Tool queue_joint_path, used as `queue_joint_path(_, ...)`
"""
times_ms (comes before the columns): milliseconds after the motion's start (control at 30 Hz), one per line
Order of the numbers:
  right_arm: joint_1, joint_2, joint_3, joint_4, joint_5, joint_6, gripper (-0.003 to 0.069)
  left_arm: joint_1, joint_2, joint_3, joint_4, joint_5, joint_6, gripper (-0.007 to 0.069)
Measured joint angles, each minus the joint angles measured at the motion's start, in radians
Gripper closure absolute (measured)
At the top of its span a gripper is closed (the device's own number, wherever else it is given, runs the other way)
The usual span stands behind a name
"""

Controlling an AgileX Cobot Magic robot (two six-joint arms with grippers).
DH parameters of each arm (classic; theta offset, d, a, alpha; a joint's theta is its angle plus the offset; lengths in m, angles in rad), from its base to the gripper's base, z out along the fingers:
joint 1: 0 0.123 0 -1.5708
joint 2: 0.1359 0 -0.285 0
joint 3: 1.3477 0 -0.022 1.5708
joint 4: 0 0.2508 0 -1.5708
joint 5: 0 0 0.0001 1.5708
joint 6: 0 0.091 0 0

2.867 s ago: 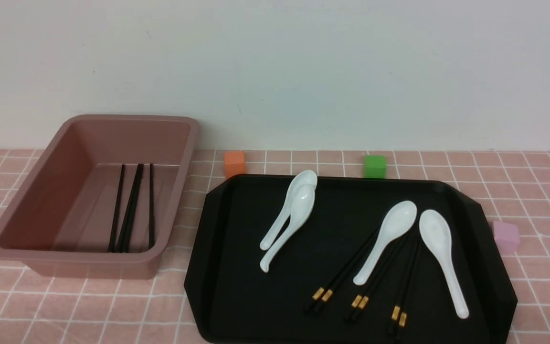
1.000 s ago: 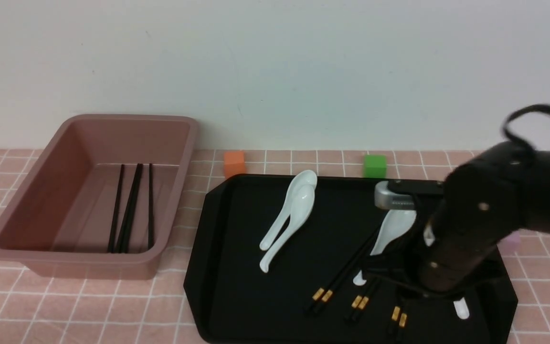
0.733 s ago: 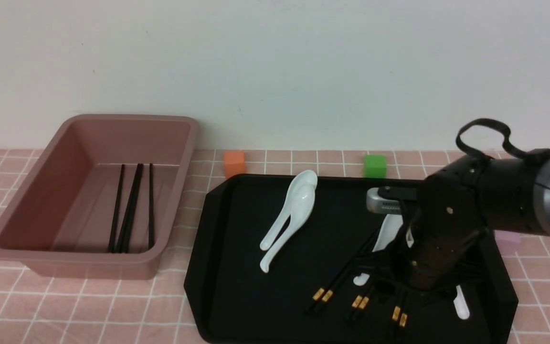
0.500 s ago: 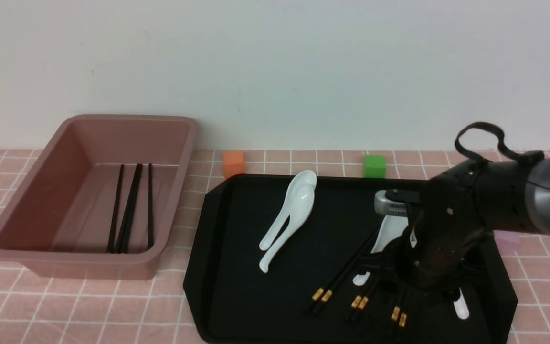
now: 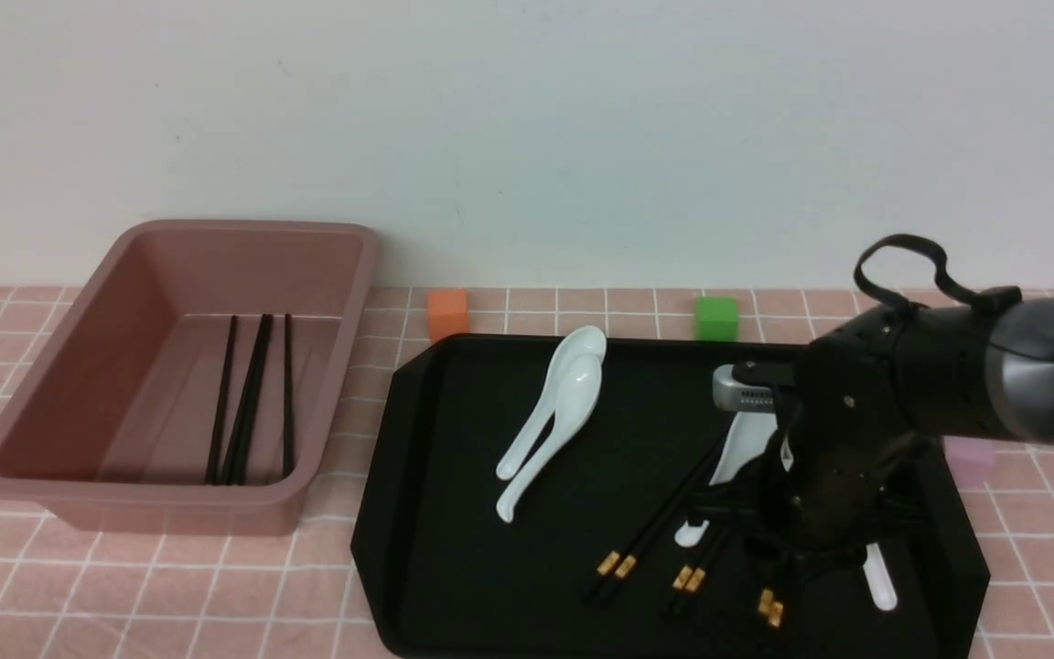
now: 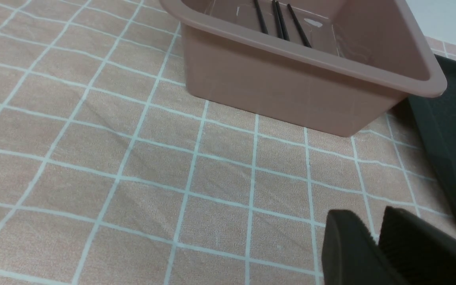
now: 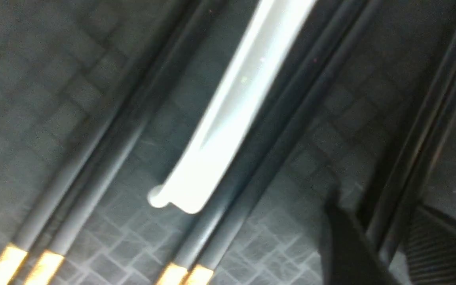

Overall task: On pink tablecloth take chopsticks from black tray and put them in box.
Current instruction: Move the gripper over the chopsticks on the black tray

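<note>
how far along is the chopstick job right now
Done: what looks like four chopsticks lie in the box. In hand: the right pincer is down on the black tray, fingers either side of the rightmost pair, not yet lifted. Left: that pair, the middle pair and the leftmost pair.

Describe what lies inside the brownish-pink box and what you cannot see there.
Inside the box lie several black chopsticks, side by side on its floor. Its near wall covers their near ends and the front strip of floor.
</note>
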Motion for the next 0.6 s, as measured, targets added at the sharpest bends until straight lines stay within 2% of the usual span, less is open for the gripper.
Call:
queue_joint_path(100, -0.001, 0.0, -0.002, -0.008, 0.008, -0.003, 0.0522, 0.0, 0.0, 0.0, 0.0, 0.0, 0.0, 0.0481)
queue_joint_path(367, -0.001, -0.028, 0.008, 0.006, 0.002, -0.027, 0.0522, 0.0, 0.0, 0.0, 0.0, 0.0, 0.0, 0.0481)
queue_joint_path(600, -0.001, -0.177, 0.017, 0.02, 0.053, -0.03, 0.0522, 0.0, 0.0, 0.0, -0.001, 0.0, 0.0, 0.0481)
